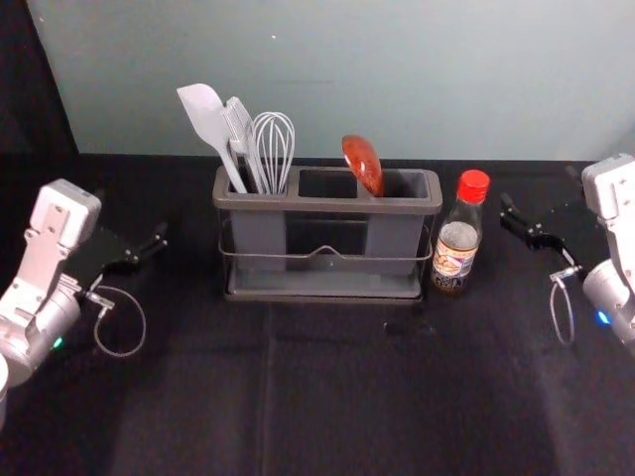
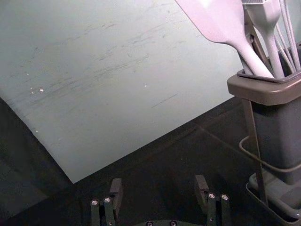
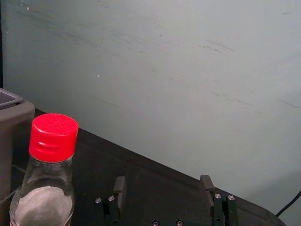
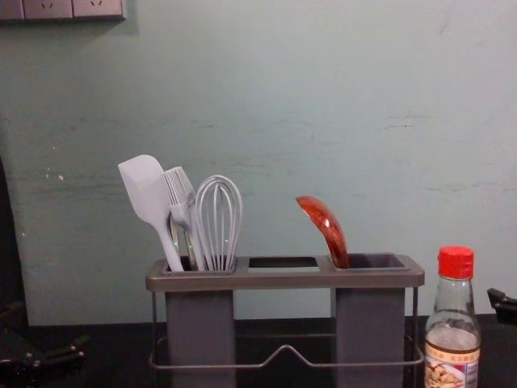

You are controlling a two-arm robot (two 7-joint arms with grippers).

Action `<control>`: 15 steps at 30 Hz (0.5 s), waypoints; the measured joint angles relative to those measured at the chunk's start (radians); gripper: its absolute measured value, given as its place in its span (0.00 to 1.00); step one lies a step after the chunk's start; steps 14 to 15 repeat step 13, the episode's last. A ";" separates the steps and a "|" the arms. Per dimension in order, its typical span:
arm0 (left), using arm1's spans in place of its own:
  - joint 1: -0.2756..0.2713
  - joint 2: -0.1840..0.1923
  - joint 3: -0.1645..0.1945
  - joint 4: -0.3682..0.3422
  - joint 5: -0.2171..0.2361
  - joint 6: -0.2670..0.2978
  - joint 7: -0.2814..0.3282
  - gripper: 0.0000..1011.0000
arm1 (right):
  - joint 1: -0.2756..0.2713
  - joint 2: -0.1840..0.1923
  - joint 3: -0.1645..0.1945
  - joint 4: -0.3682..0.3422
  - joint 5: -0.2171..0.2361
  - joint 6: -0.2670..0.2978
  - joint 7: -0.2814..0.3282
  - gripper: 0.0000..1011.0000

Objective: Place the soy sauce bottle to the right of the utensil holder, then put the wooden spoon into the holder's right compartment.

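1. The soy sauce bottle [image 1: 457, 243] stood upright on the dark table [image 1: 327, 397], just beside the right end of the utensil holder [image 1: 322, 204]. Its red cap [image 1: 473, 186] was on, and its label faced the front. Whether the glass touched the holder, I could not tell.
2. The wooden spoon [image 1: 363, 164] was in the holder's right compartment, its rounded end up above the rim. It leaned left, near that compartment's left side.
3. The left compartment held a pale spatula [image 1: 206, 119], a brush [image 1: 238, 124] and a whisk [image 1: 273, 144]. The spatula tilted outward to the left. The middle section had an open top.
4. The left gripper [image 1: 159, 241] was over the table, to the left of the holder and apart from it. Its fingers were spread, with nothing between them.
5. The right gripper [image 1: 508, 216] was off to the right of the bottle, near it without touching. Its fingers were apart too, and gripped nothing.
6. Behind the table rose a pale, scuffed wall [image 1: 327, 79].
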 joint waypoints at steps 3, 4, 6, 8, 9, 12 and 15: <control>0.000 0.000 0.000 0.000 0.000 0.000 0.000 0.99 | 0.000 0.000 0.000 0.000 0.001 -0.001 0.000 0.99; 0.000 0.000 0.000 0.000 0.000 0.000 0.000 0.99 | 0.000 0.000 0.000 -0.001 0.001 -0.001 0.000 0.99; 0.000 0.000 0.000 0.000 0.000 0.000 0.000 0.99 | -0.001 0.000 0.000 -0.001 0.001 -0.001 0.000 0.99; 0.000 0.000 0.000 0.000 0.000 0.000 0.000 0.99 | -0.001 0.001 0.000 -0.001 0.002 -0.002 0.000 0.99; 0.000 0.000 0.000 0.000 0.000 0.000 0.000 0.99 | -0.001 0.001 0.000 -0.001 0.002 -0.002 0.000 0.99; 0.000 0.000 0.000 0.000 0.000 0.000 0.000 0.99 | -0.001 0.001 0.000 -0.001 0.002 -0.003 0.000 0.99; 0.000 0.000 0.000 0.000 0.000 0.000 0.000 0.99 | -0.001 0.001 0.000 -0.001 0.002 -0.003 0.000 0.99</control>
